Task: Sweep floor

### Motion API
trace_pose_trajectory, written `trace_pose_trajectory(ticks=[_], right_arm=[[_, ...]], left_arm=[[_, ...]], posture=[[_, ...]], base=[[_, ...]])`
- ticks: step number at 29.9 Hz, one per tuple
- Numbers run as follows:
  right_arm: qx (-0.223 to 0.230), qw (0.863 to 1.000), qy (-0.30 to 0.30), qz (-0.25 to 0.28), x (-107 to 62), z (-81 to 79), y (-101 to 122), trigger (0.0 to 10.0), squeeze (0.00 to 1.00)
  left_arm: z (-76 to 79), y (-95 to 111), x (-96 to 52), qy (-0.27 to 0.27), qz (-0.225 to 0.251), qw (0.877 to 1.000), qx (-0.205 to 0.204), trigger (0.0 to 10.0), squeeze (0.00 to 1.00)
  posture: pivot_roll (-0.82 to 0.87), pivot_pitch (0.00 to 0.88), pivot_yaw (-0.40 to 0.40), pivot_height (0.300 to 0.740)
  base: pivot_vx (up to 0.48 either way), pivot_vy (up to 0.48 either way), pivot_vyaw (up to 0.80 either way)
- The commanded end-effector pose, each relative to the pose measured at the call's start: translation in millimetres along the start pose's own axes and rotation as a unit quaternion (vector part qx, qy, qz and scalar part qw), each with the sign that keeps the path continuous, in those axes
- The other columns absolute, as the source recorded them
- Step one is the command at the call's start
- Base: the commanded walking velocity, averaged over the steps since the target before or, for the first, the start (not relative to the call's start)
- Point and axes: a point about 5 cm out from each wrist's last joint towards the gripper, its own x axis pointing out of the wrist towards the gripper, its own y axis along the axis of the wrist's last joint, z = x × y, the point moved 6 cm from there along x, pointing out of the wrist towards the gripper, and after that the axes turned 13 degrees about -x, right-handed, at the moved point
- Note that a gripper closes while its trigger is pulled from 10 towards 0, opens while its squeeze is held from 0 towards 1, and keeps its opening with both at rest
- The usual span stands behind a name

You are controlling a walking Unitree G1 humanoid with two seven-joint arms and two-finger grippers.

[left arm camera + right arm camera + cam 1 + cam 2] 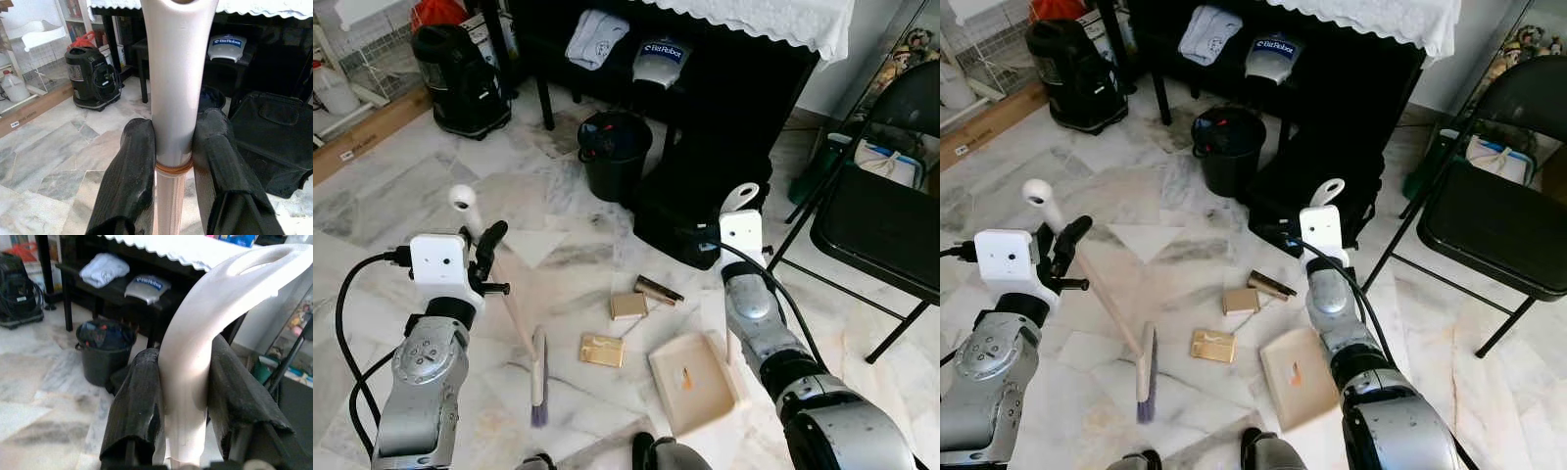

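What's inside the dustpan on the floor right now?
The dustpan, held by the right gripper, holds one small orange scrap. The two tan packets and the dark tube lie outside it.

I am viewing through the head's stereo pair, which is looking forward and down at the marble floor (558, 211); both eyes are sharing the black bucket (614, 152), the folding chair (1503, 215) and the dustpan (693, 380). The left wrist camera is looking along its fingers (128, 181), very near the broom handle (177, 83). The right wrist camera is facing likewise, close on the dustpan handle (205, 333). Both wrist views are sharing the bucket beyond.
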Motion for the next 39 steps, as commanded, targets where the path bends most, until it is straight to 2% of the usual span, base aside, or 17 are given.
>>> trace_pose_trajectory(ticks=[1,4,7,12,16,18,21,24,26,27,29,32,39], right_arm=[[0.004,1.0,-0.011,0.013,1.8,5.3,5,10.0,0.0],[0.004,1.0,-0.011,0.018,1.9,5.4,6,10.0,0.0],[-0.007,1.0,-0.003,0.001,-1.4,0.7,-3,10.0,0.0],[-0.025,0.998,0.024,-0.054,-9.3,-12.0,-27,10.0,0.0],[-0.036,0.997,0.028,-0.069,-10.9,-14.4,-33,10.0,0.0],[-0.039,0.996,0.027,-0.076,-11.5,-13.2,-36,10.0,0.0],[-0.045,0.995,0.03,-0.083,-12.2,-13.1,-39,10.0,0.0],[-0.04,0.996,0.028,-0.077,-11.3,-11.2,-37,10.0,0.0],[-0.032,0.998,0.011,-0.053,-7.4,-3.7,-28,10.0,0.0],[-0.025,0.999,-0.01,-0.029,-3.3,5.0,-17,10.0,0.0],[-0.017,1.0,-0.019,-0.016,-1.0,9.3,-11,10.0,0.0],[-0.013,1.0,-0.023,0.002,0.9,11.2,-3,10.0,0.0],[-0.005,1.0,-0.029,0.006,3.8,12.7,2,10.0,0.0]], left_arm=[[5.3,14,0.3,-0.014,0.021,1.0,0.008,10.0,0.0],[5.2,14,-0.3,-0.014,0.021,1.0,0.009,10.0,0.0],[7.7,14,-0.3,-0.02,0.019,1.0,0.007,10.0,0.0],[17.0,9,-0.7,-0.047,0.0,0.999,0.004,10.0,0.0],[20.3,-2,-3.1,-0.058,-0.026,0.998,-0.002,10.0,0.0],[18.2,-16,-6.0,-0.054,-0.053,0.997,-0.006,10.0,0.0],[11.3,-27,-7.8,-0.033,-0.068,0.997,-0.004,10.0,0.0],[8.3,-22,-6.8,-0.02,-0.053,0.998,-0.003,10.0,0.0],[6.8,-17,-5.2,-0.015,-0.04,0.999,-0.002,10.0,0.0],[6.0,-13,-3.8,-0.013,-0.033,0.999,-0.002,10.0,0.0],[6.2,-12,-3.2,-0.014,-0.033,0.999,-0.001,10.0,0.0],[4.2,-8,-2.7,-0.013,-0.025,1.0,0.003,10.0,0.0],[2.2,-5,-3.6,-0.009,-0.016,1.0,0.003,10.0,0.0]], posture=[[-0.03,0.274,-0.048,0.74],[-0.03,0.275,-0.047,0.74],[-0.02,0.277,-0.046,0.74],[-0.01,0.284,-0.043,0.74],[-0.01,0.289,-0.039,0.74],[-0.01,0.29,-0.038,0.74],[-0.01,0.29,-0.039,0.74],[-0.01,0.287,-0.04,0.74],[-0.01,0.287,-0.04,0.74],[-0.01,0.286,-0.039,0.74],[-0.01,0.286,-0.038,0.74],[-0.01,0.286,-0.038,0.74],[-0.01,0.286,-0.038,0.74]], base=[[0.0,0.0,0.0],[0.0,0.0,0.0],[0.0,0.0,0.0],[0.0,0.0,0.0],[0.0,0.0,0.0],[0.0,0.0,0.0],[0.0,0.0,0.0],[0.0,0.0,0.0],[0.0,0.0,0.0],[0.0,0.0,0.0],[0.0,0.0,0.0],[0.0,0.0,0.0],[0.0,0.0,0.0]])
